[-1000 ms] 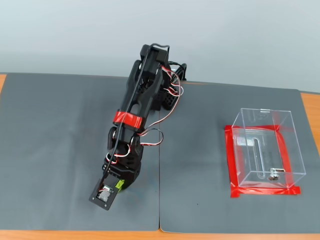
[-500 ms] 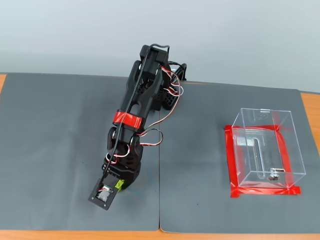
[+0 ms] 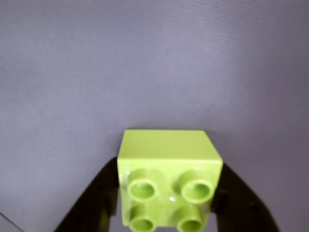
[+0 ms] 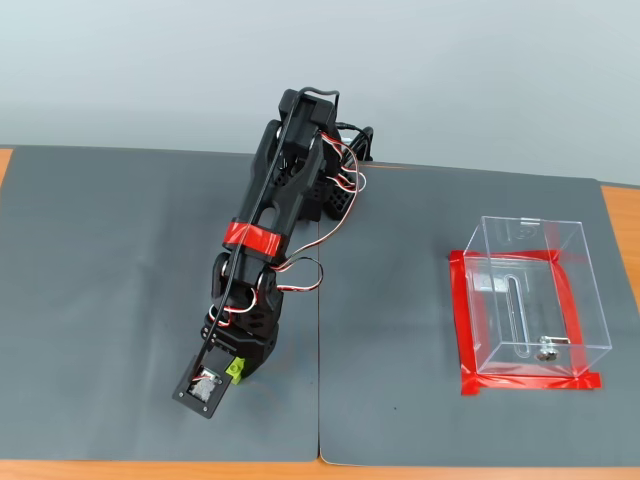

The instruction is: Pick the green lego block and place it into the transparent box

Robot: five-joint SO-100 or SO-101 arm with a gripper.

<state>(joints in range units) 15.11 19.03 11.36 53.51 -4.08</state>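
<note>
Claw [image 3: 169,203] at the bottom centre of the wrist view: its two dark fingers [image 3: 96,203] stand pressed to the opposite side faces of the green lego block [image 3: 169,179], narrowed to the block's width, so you have the block clamped between them. Note that the four studs face the camera while a smooth flat face points away toward the grey mat [image 3: 154,63]; the block is thus gripped on its plain sides, which give the fingers flat contact and keep it from twisting. In the fixed view the claw [image 4: 228,372] sits at the lower left of centre, at the end of the black arm [image 4: 275,235] reaching down the frame from its base near the top centre, and only a sliver of the green lego block [image 4: 235,368] shows beside the wrist housing. Whether the block is clear of the mat or resting on it cannot be told from either view. The transparent box [image 4: 530,300] stands well apart at the right of the frame, ringed by red tape [image 4: 462,325] that appears to fix its position on the mat; a slot [image 4: 513,310] and a small metal fitting [image 4: 548,350] show through its clear walls, and it holds nothing visible. The orange counter [image 4: 620,220] shows only at the mat's edges. Judged from this arrangement, the grasp is made and the carry to the box remains; you would need height enough to pass over the box's wall before you release.
</note>
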